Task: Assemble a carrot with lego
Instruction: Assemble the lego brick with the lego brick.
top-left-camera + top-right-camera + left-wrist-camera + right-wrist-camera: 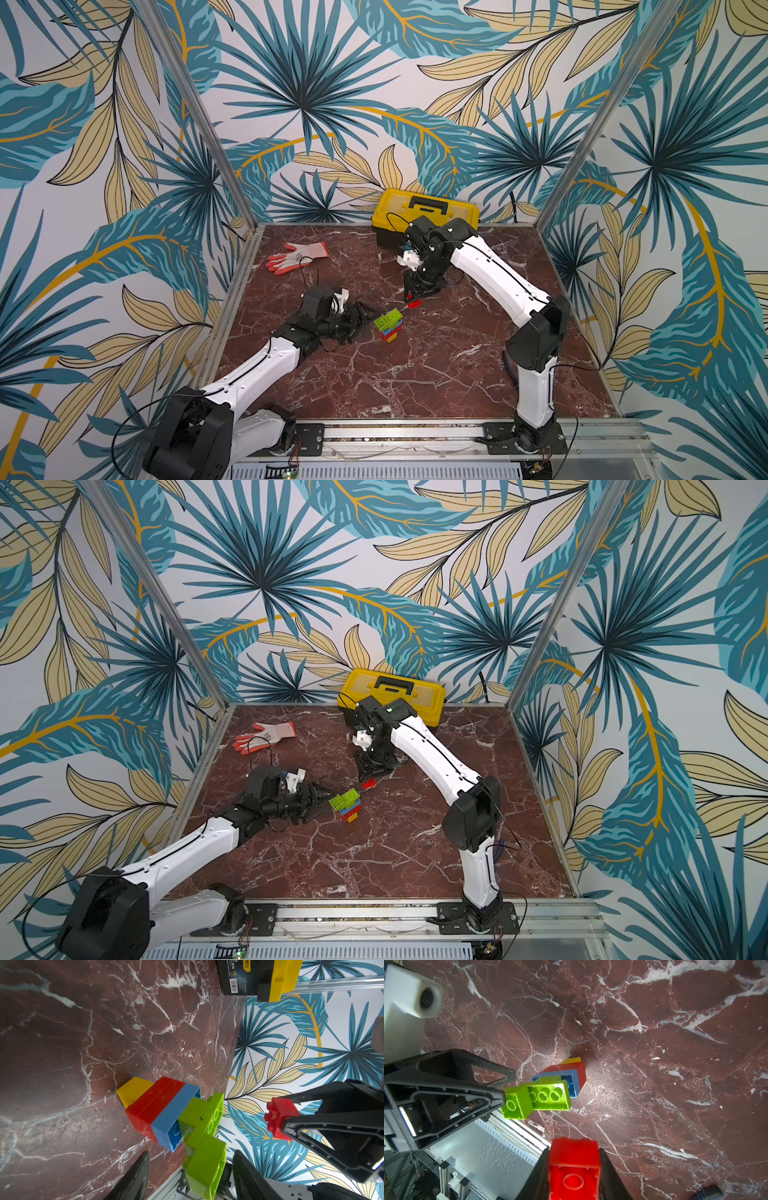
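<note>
The carrot (390,328) (348,806) stands on its yellow tip on the red marble table (415,386), with red and blue bricks above and lime-green leaf bricks (204,1126) (548,1096) on top. My left gripper (369,316) (191,1153) reaches in from the left. It is open, its fingers either side of the outermost green brick with a gap showing on both sides. My right gripper (411,300) (574,1147) is shut on a small red lego brick (414,304) (279,1119) (574,1167), held just above and behind the carrot's top.
A yellow and black toolbox (424,208) (390,688) stands at the table's back edge behind the right arm. A white and orange work glove (297,254) (266,734) lies at the back left. Patterned walls close in three sides.
</note>
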Tool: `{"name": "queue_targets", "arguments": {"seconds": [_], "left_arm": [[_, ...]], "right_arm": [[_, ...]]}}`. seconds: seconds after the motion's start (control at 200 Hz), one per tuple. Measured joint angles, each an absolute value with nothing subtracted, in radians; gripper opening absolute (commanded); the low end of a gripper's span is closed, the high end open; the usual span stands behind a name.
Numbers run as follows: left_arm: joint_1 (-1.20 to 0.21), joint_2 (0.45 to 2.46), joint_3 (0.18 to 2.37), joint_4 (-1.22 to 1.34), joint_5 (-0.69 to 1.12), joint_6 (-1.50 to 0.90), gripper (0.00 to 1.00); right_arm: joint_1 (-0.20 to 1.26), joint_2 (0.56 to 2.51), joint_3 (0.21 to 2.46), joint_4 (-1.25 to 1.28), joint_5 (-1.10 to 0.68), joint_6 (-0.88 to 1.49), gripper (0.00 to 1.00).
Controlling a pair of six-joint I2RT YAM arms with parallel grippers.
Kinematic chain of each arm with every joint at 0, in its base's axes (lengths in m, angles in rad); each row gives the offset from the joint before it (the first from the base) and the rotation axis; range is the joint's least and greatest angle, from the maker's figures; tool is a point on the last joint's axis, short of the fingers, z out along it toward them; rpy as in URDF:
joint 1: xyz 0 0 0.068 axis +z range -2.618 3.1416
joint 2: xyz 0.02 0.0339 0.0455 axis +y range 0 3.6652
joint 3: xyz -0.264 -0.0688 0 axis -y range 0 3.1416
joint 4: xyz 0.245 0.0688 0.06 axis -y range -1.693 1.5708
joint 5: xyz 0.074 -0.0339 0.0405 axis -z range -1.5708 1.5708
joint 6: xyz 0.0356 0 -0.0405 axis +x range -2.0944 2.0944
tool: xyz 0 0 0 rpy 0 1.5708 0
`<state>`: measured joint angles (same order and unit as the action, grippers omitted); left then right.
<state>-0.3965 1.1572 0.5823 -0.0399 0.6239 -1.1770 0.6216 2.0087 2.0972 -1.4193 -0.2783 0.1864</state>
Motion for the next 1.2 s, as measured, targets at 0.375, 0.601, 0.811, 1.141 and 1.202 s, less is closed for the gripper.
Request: {"name": "queue_targets", "arguments": {"seconds": [0.375,0.601,0.811,1.141,1.202], "left_arm": [[-0.419,1.181,0.582,-0.037,0.633,-1.161,0.64],[-0.432,1.202,0.582,-0.033,0.636,-1.151,0.64],[-0.432,1.207,0.582,-0.030,0.636,-1.150,0.64],[-0.432,1.211,0.582,-0.023,0.635,-1.150,0.64],[-0.431,1.211,0.582,-0.022,0.635,-1.150,0.64]], "right_arm": [[0.660,2.069,2.164,-1.446,-0.265,0.186,0.26],[0.679,2.116,2.179,-1.454,-0.247,0.181,0.26],[0.686,2.141,2.186,-1.462,-0.233,0.171,0.26],[0.692,2.164,2.189,-1.465,-0.221,0.170,0.26],[0.693,2.164,2.189,-1.464,-0.221,0.170,0.26]]}}
